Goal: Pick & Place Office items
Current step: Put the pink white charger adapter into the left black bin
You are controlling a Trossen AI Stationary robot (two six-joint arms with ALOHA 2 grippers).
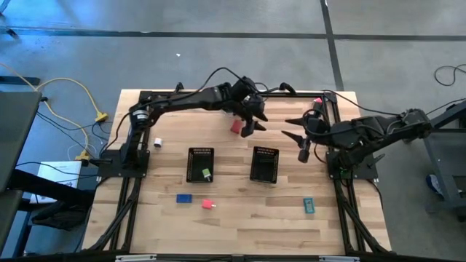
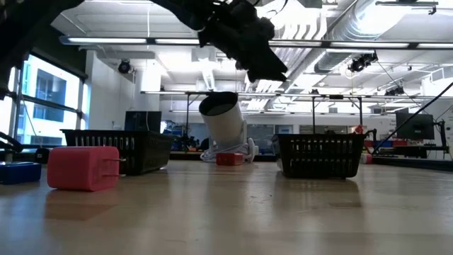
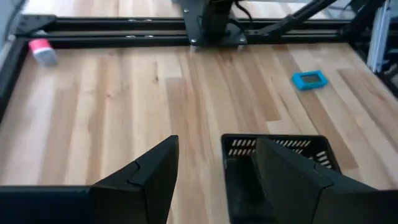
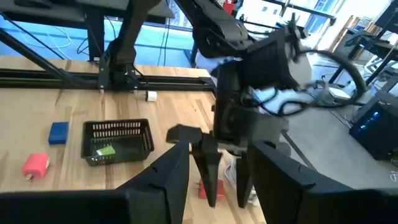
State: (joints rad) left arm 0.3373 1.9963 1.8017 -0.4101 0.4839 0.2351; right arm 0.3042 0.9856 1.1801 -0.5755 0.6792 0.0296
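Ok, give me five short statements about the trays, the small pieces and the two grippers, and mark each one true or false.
1. The left tray holds a green piece. True.
2. The right tray is full of pieces. False: none shows inside it.
3. The left gripper hangs above a red piece. True, by the high view.
4. The teal piece lies inside a tray. False: it lies on the bare table.
5. The right gripper grips the blue piece. False: it is open and empty.
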